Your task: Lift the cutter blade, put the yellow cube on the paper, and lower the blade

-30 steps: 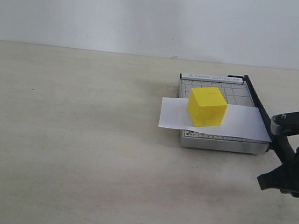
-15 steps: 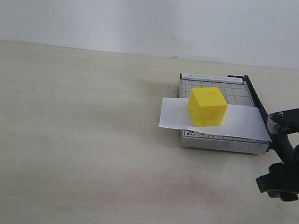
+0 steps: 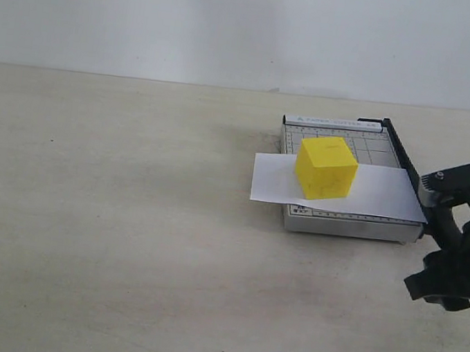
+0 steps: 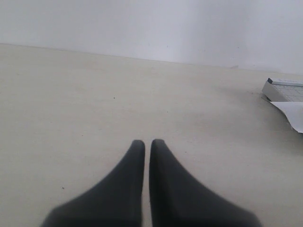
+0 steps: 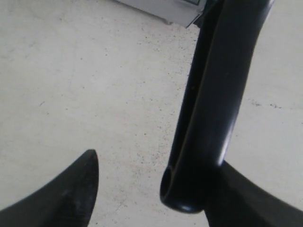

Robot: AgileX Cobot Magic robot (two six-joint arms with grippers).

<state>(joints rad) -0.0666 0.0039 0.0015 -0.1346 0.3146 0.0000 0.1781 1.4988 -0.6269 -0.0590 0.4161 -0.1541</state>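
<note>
The yellow cube [image 3: 326, 168] sits on the white paper [image 3: 377, 195], which lies across the grey cutter base [image 3: 344, 225]. The black cutter blade [image 3: 398, 155] lies down along the base's right edge. Its thick handle [image 5: 215, 94] runs between the fingers of my right gripper [image 3: 435, 241] [image 5: 156, 161], which is open, and the handle rests against one finger [image 5: 246, 198]. My left gripper [image 4: 147, 142] is shut and empty over bare table, out of the exterior view.
The left wrist view catches a corner of the cutter base [image 4: 283, 89] and the paper's edge [image 4: 294, 115] at the far side. A pale wall [image 3: 235, 23] stands behind the table [image 3: 112, 213].
My right gripper has shifted slightly around the blade's handle. The cube, the paper and the blade have stayed where they were.
</note>
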